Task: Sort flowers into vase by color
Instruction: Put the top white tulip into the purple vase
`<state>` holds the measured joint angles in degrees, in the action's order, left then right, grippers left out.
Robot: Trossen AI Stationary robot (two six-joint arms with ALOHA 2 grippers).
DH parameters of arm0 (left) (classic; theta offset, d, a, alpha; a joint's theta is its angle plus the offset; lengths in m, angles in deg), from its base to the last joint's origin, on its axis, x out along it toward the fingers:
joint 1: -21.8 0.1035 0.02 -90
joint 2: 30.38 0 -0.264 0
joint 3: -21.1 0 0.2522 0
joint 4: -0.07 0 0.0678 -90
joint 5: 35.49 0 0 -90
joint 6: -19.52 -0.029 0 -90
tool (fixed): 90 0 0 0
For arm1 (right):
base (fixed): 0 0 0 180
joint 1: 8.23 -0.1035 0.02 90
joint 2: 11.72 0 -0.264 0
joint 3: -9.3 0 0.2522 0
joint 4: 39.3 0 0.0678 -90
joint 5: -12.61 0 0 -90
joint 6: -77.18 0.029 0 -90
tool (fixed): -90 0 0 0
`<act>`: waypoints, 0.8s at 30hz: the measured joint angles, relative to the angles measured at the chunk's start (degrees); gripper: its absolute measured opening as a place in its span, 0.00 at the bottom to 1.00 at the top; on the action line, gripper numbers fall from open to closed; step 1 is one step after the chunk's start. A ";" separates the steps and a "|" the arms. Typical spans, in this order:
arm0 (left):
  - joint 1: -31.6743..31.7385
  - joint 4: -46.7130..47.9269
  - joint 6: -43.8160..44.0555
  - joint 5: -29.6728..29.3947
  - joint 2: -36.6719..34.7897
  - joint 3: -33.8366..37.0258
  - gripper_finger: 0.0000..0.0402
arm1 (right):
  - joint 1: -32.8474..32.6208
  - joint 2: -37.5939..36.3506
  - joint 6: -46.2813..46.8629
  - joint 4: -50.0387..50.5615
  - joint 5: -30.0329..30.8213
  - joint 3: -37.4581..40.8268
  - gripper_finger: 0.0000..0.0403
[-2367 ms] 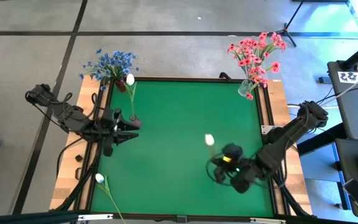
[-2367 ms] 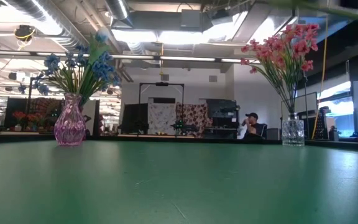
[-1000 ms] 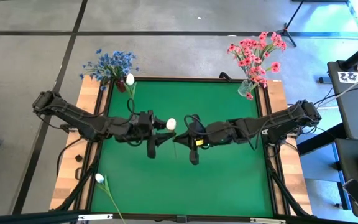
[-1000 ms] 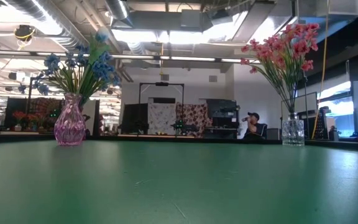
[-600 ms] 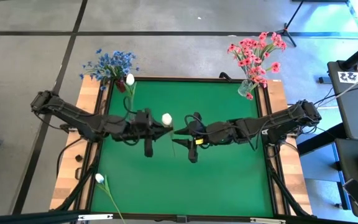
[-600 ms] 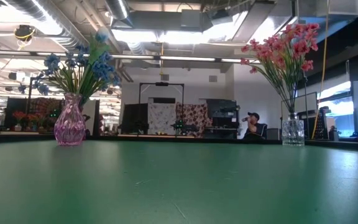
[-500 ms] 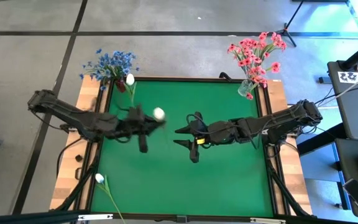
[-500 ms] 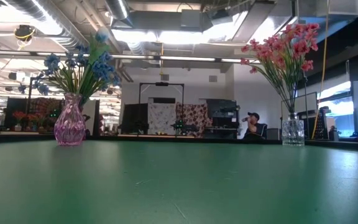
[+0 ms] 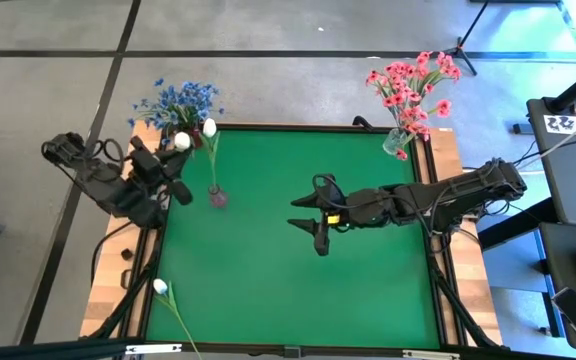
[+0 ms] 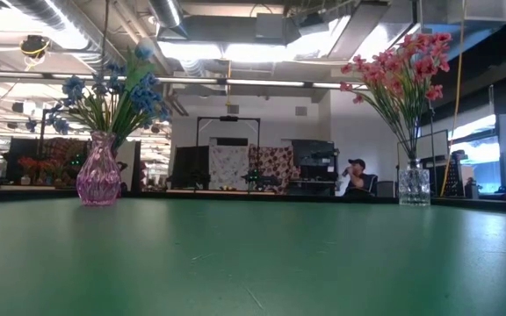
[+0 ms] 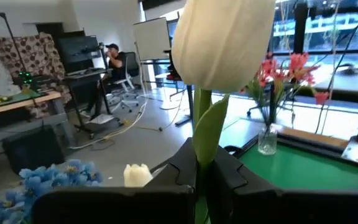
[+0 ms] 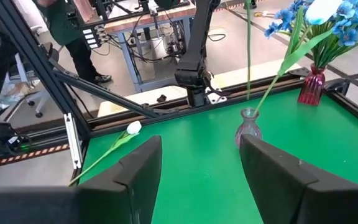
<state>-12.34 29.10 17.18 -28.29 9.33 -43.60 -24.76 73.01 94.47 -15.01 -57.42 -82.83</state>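
Three white buds matter now. Furthest left, my left gripper [image 9: 168,168] hangs over the table's left edge, fingers clamped on the stem of a white bud [image 9: 181,141]. Beside it, another white bud [image 9: 209,128] already stands in the small clear vase [image 9: 217,197]; a third white flower [image 9: 160,287] lies at the near-left corner, unsorted. Blue flowers [image 9: 178,101] and pink flowers [image 9: 411,86] sit in their vases. Mid-table, my right gripper [image 9: 311,217] hovers, fingers apart, empty. Both arms are out of the low view.
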 joint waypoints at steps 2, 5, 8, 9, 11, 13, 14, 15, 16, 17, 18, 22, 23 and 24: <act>0.01 2.57 2.00 -0.25 0.02 0.00 0.02 | 0.02 0.00 0.56 0.02 0.05 0.00 0.53; 0.75 7.31 8.66 -0.20 0.43 0.00 0.02 | 0.02 0.00 1.00 -0.02 1.03 0.00 0.53; 2.11 11.81 15.57 -0.25 1.44 0.00 0.02 | 0.02 0.02 1.89 -0.02 1.33 0.00 0.53; 2.49 13.02 17.13 -0.26 1.83 0.01 0.02 | 0.02 0.02 1.93 -0.02 1.39 0.00 0.53; 3.22 14.01 18.74 -0.24 2.57 0.02 0.02 | 0.02 0.02 1.96 -0.08 1.51 0.00 0.53; 4.13 14.67 19.32 -0.25 3.51 0.04 0.02 | 0.04 0.02 2.14 -0.07 1.53 0.00 0.53; 4.66 14.94 20.11 -0.24 3.87 0.04 0.02 | 0.04 0.02 2.34 -0.09 1.55 0.00 0.53; 5.22 15.43 21.09 -0.22 4.18 0.04 0.02 | 0.04 0.02 2.69 -0.09 1.55 0.00 0.53; 5.73 15.95 22.53 -0.20 4.35 0.06 0.03 | 0.04 0.02 3.19 -0.09 1.55 0.00 0.53; 6.19 16.26 24.47 -0.20 4.59 0.07 0.03 | 0.04 0.02 3.44 -0.09 1.55 0.00 0.53; 6.75 16.53 26.28 -0.18 4.78 0.07 0.03 | 0.04 0.02 3.64 -0.09 1.55 0.00 0.53; 8.91 19.04 30.89 -0.05 5.20 0.07 0.03 | 0.02 0.02 4.60 -0.09 1.53 0.00 0.53; 9.56 19.69 32.34 -0.04 5.29 0.07 0.03 | 0.02 0.02 4.94 -0.07 1.51 0.00 0.53; 10.26 20.55 33.72 -0.01 5.33 0.07 0.03 | 0.02 0.04 5.15 -0.07 1.51 0.00 0.53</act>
<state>-2.08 49.65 50.90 -28.31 14.66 -43.53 -24.74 73.05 99.63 -15.08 -55.91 -82.83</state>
